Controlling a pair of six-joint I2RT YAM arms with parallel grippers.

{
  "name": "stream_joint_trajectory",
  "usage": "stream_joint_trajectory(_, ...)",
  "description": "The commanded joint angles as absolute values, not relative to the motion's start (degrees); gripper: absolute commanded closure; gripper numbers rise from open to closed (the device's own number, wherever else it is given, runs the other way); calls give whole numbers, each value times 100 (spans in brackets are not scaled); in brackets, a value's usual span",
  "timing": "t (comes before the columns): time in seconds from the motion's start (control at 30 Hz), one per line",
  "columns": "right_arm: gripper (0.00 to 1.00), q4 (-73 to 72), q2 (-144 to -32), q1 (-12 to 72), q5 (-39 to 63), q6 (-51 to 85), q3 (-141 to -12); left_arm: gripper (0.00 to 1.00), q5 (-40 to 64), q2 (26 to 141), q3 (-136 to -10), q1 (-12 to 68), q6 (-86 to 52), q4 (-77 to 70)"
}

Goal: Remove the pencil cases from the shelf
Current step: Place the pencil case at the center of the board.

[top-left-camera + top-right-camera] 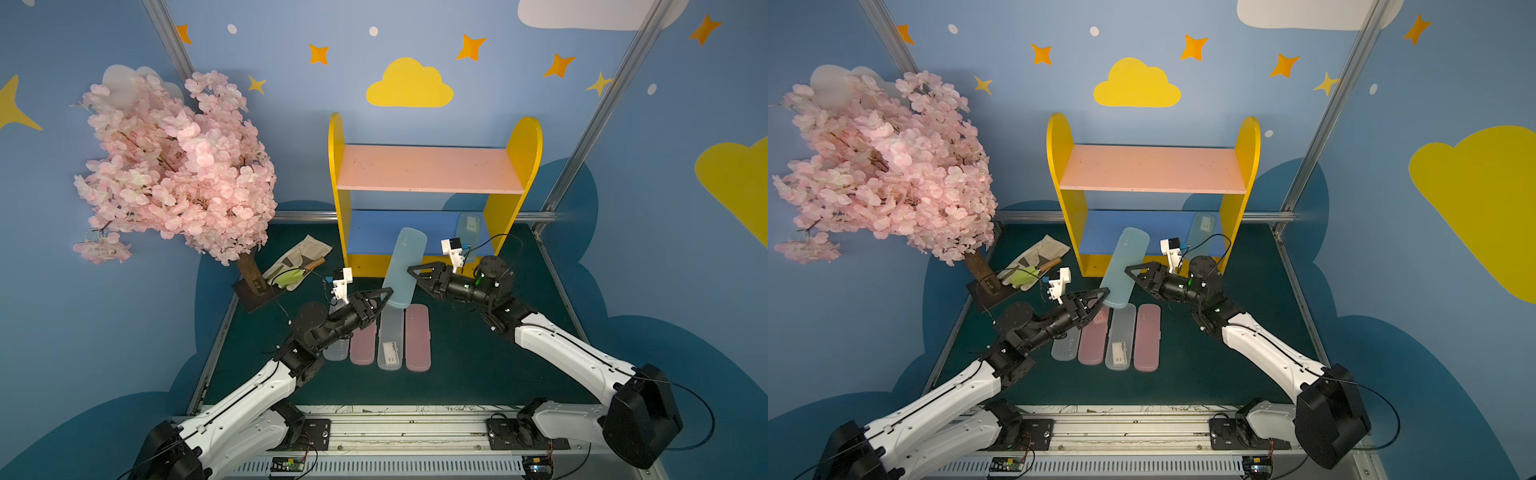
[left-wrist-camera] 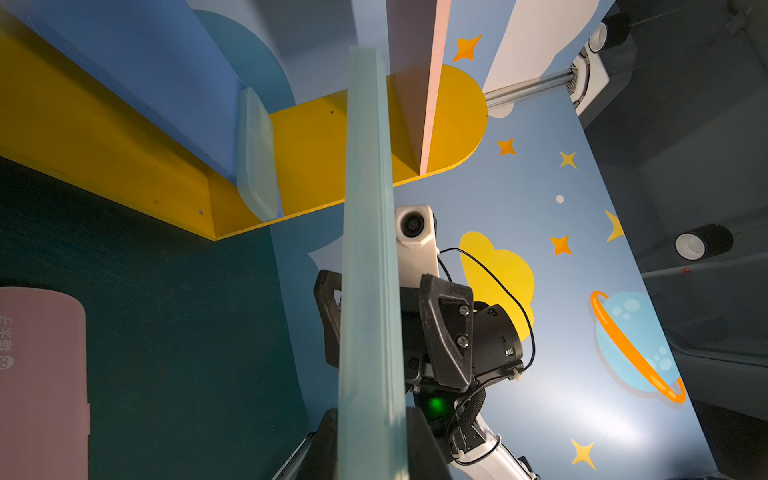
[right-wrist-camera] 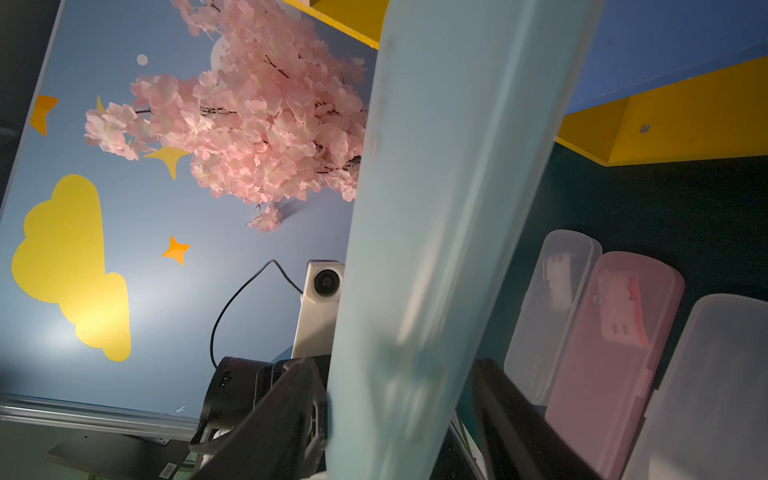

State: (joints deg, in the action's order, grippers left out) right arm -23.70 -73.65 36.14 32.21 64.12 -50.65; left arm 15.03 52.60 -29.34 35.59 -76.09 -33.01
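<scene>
Nearest, 4 cases lie flat on the green mat (image 1: 478, 353), side by side, long axes running near to far: a clear case (image 1: 1065, 347), a pink case (image 1: 363, 345), a labelled clear case (image 1: 390, 343) and a second pink case (image 1: 417, 338). In both top views the left arm covers much of the clear case; the right wrist view shows its far end and a label inside.

Just beyond, the left gripper (image 1: 385, 296) is clamped on the near end of a teal case (image 1: 405, 266), held above the row's far ends. Its long axis runs near to far, leaning slightly right, far end pointing at the blue lower board of the shelf (image 1: 432, 168). The right gripper (image 1: 412, 272) meets it from the right. The right wrist view shows its jaws up close: astride the case, 1 finger (image 3: 291, 411) against it, the other apart, not clamped.

Farther, a second teal case (image 1: 469, 224) lies on that board beside the right yellow panel, label up, axis near to far. Top views hide its near end; the left wrist view shows its whole length.
</scene>
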Motion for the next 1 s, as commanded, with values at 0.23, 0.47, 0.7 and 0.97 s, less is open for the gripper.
stream_joint_trajectory(0.23,59,-3346,-7695,3638,3374,6879,-5195,97,1624,5352,-3111,3595,-7522,-3621)
stream_joint_trajectory(0.47,77,-3513,-7720,3631,3369,7029,-5039,78,1637,5435,-3129,3594,-7491,-3579)
stream_joint_trajectory(0.7,83,-3534,-7688,3582,3364,7029,-4807,21,1378,5259,-3202,3595,-7279,-2898)
stream_joint_trajectory(0.97,84,-2702,-7279,3369,3271,6494,-4232,3,444,4524,-3301,3594,-6673,-903)
